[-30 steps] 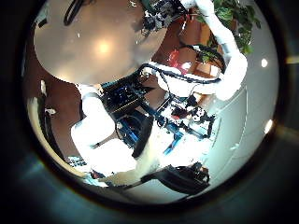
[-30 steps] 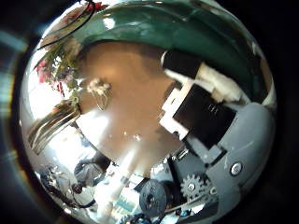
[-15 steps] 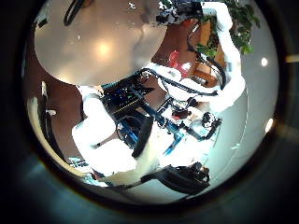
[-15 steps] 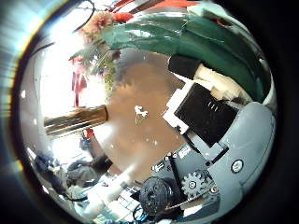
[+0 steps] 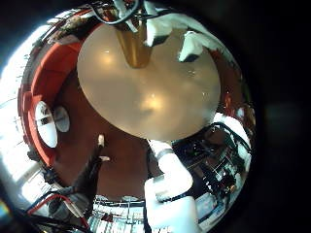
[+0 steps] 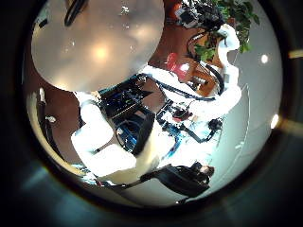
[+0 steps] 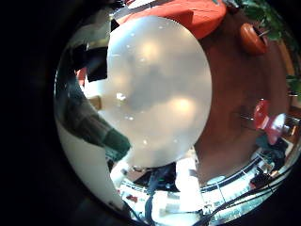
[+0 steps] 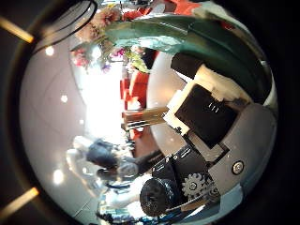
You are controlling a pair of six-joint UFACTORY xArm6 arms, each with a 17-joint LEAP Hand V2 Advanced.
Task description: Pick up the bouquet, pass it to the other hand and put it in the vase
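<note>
Counter [image 5: 146, 92]: broad round top, mostly bare, open to pass over. Obstacle: vase [image 5: 135, 44] upright near its far edge.

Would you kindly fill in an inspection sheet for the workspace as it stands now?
Surface: round table, mostly bare.
Job's things: vase upright near the table's edge; bouquet off the table, against the right palm.
Clutter: one small speck on the table, too small to tell.
Hands: right hand holds the bouquet; left hand holds nothing.
Cables: nothing seen on the table.
Surroundings: sofa beyond the table.
</note>
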